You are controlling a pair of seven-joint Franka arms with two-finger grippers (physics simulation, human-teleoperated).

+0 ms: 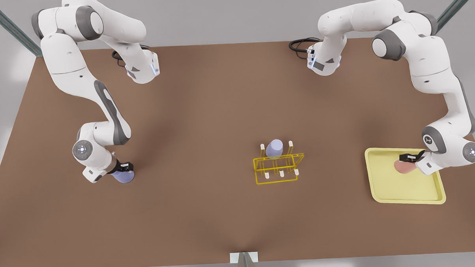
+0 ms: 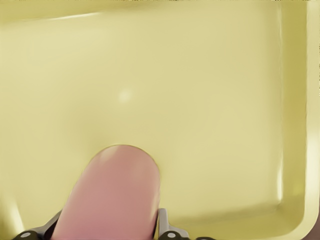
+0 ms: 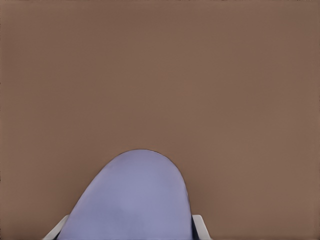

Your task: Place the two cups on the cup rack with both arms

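Observation:
A salmon pink cup (image 1: 404, 167) (image 2: 110, 195) hangs just above the pale yellow tray (image 1: 405, 191) at the front view's right, with my left gripper (image 1: 407, 159) shut on it. At the front view's left, my right gripper (image 1: 125, 169) is shut on a lavender cup (image 1: 123, 177) (image 3: 132, 200) close over the brown table. The bright yellow cup rack (image 1: 276, 169) stands in the middle of the table, well apart from both grippers. Another lavender cup (image 1: 274, 148) sits upside down on one of its back pegs.
The tray (image 2: 200, 75) has a raised rim (image 2: 292, 150) around the pink cup. Brown table (image 1: 205, 111) stretches open between each gripper and the rack. The arms' bases stand at the far edge with black cables (image 1: 299, 44).

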